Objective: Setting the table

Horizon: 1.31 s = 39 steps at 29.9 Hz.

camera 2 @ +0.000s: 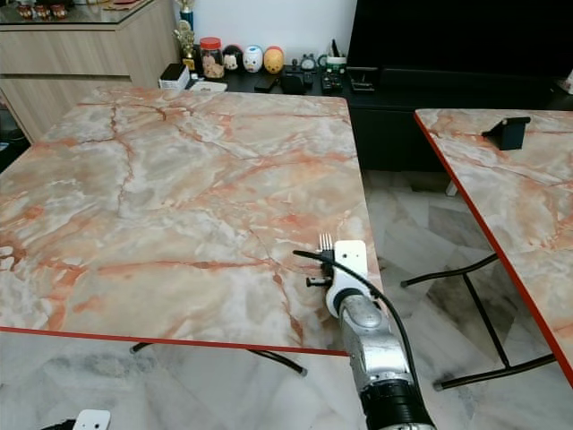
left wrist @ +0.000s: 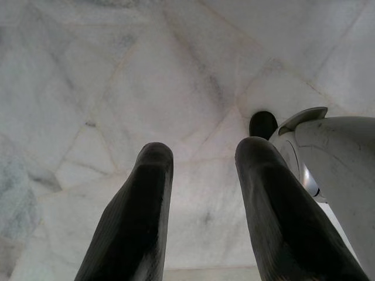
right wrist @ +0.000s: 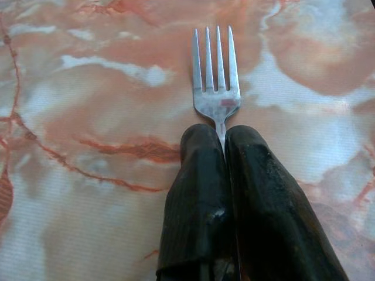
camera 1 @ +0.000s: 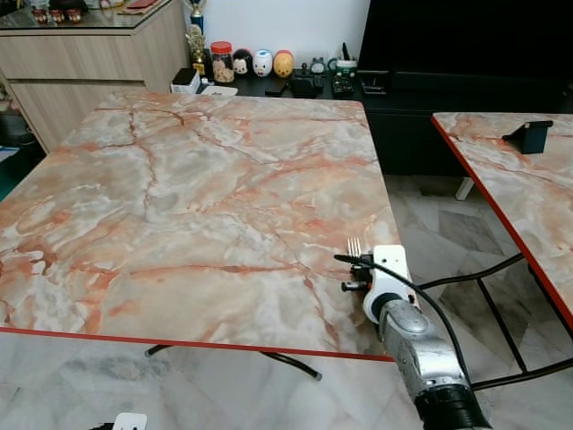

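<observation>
Marble-patterned tabletop is what I'm working over: one big table [camera 1: 179, 197] stretching ahead of and to the left of my right gripper [right wrist: 222, 137], bare as far as I'm seeing, so I'm judging the setting as barely begun, with nothing laid down yet. I'm seeing a second table [camera 1: 528, 188] off to that gripper's right. I'm holding one fork [right wrist: 215, 76], pinched by its neck between fingers closed tight, tines pointing forward just above the near right corner. My left gripper [left wrist: 202, 175] is hanging low over the floor, fingers parted, holding nothing.
</observation>
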Tool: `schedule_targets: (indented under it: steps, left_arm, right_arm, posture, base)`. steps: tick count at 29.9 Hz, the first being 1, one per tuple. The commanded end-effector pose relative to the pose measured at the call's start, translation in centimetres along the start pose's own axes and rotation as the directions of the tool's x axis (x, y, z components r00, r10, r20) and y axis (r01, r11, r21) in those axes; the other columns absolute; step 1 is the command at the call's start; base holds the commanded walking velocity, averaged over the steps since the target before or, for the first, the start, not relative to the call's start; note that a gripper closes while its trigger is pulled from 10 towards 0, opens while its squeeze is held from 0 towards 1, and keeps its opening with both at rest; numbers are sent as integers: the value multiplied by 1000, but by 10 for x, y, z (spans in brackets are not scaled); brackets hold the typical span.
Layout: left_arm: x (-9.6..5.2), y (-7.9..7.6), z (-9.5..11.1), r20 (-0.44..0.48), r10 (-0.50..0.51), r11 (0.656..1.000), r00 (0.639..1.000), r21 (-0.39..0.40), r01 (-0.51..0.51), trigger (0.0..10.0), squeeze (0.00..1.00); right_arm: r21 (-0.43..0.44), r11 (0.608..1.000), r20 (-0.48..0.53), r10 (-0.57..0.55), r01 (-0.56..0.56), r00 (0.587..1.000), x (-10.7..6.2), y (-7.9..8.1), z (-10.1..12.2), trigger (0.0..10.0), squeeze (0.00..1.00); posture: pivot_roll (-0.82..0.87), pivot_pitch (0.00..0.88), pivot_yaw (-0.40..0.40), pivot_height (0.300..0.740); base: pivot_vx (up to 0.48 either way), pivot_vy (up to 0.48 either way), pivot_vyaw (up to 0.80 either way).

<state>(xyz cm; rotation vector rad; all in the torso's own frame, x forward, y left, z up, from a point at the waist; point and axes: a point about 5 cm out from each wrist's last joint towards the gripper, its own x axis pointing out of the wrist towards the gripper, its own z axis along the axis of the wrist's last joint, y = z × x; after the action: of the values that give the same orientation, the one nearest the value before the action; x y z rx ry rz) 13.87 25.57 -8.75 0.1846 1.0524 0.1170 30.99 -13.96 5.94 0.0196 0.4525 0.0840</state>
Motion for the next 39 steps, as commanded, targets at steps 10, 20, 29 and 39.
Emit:
schedule_targets:
  steps: [10,20,29,39]
  left_arm:
    - [-1,-2,-5,-24,-13,1000,1000,11,13,10000,0]
    - [-1,0,-6,-26,-8,1000,1000,28,9,10000,0]
    - [-1,0,-7,-27,-11,999,1000,31,11,10000,0]
    - [-1,0,-8,-28,-5,999,1000,35,6,10000,0]
  right_arm:
    - [-70,997,150,-26,37,988,-4,5,17,9294,0]
    - [-82,990,511,-61,119,857,-42,10,56,10000,0]
    - [-51,985,620,-98,164,779,-62,4,66,10000,0]
    - [-30,983,661,-118,183,741,-59,-2,82,10000,0]
  posture:
    - [36,0,-30,711]
    - [26,0,-18,711]
    - [26,0,-17,711]
    - [36,0,-24,711]
  base:
    - [0,0,0]
    - [0,0,0]
    - [0,0,0]
    - [0,-26,0]
